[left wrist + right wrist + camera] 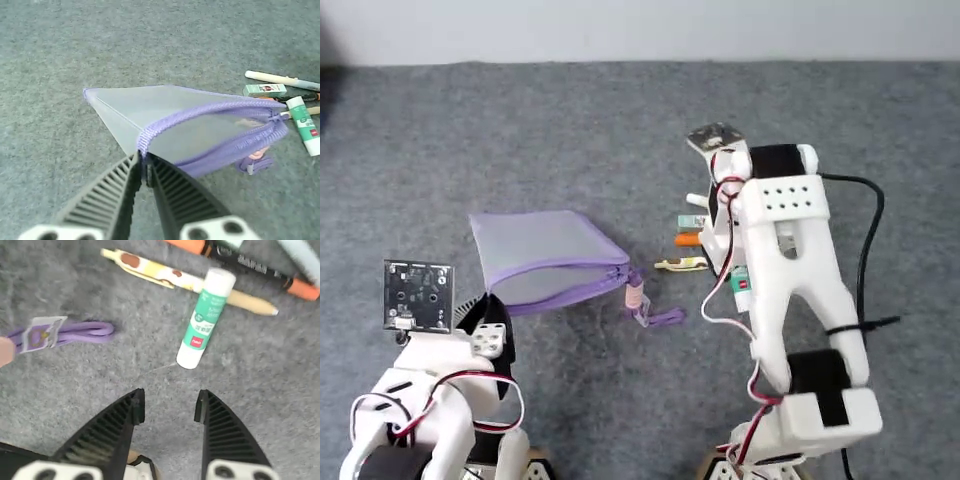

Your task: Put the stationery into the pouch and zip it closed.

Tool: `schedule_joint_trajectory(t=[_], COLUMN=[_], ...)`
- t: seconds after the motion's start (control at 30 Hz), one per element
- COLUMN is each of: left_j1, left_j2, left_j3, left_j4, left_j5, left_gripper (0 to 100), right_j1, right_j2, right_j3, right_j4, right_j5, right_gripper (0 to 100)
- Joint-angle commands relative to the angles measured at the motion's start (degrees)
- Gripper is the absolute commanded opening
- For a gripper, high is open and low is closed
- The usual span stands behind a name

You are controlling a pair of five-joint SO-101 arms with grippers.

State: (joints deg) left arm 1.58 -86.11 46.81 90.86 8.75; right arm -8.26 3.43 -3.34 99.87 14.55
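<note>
One pouch [165, 110], its corner clamped by left gripper [144, 162]; right gripper [167, 407] spread near glue stick [205, 315] outside it.

Left gripper [144, 163] pinches the pouch [165, 112] edge; glue stick [304, 125] seemingly just beside.

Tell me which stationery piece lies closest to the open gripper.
The green and white glue stick: its white end lies just ahead of the right gripper; the spotted pen and orange marker lie beyond.

Small print on the glue stick [204, 320], unreadable.
</note>
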Motion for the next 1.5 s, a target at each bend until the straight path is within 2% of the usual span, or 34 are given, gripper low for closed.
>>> schedule_joint_trajectory(t=[0.0,0.5,0.7,0.9,1.1,1.27,1.47], left_j1=[0.6,0.4,0.3,0.3,0.3,0.3,0.3], left_j2=[1.1,1.1,1.1,1.0,1.0,1.0,1.0], left_j3=[-2.0,-1.9,-1.8,-0.5,-0.5,-0.6,-0.5], left_j4=[-0.2,-0.2,-0.2,-0.2,-0.3,-0.3,-0.7], left_j5=[1.2,1.2,1.3,1.3,1.3,1.3,1.3], left_gripper=[1,1,1,1,1,1,1], right_j1=[1.7,2.1,1.7,2.0,2.0,3.0,3.1], right_j2=[2.1,14.5,16.3,16.1,15.1,15.3,23.3], right_j3=[-0.1,-0.1,-0.1,-0.1,-4.3,-12.1,-18.9], right_j4=[-2.9,-13.3,-13.4,-11.7,-10.6,-8.8,-8.9], right_j5=[-1.7,-1.8,-1.4,-1.4,-1.4,-1.4,-1.4], right_gripper=[16.7,16.5,2.7,1.3,2.7,15.3,15.6])
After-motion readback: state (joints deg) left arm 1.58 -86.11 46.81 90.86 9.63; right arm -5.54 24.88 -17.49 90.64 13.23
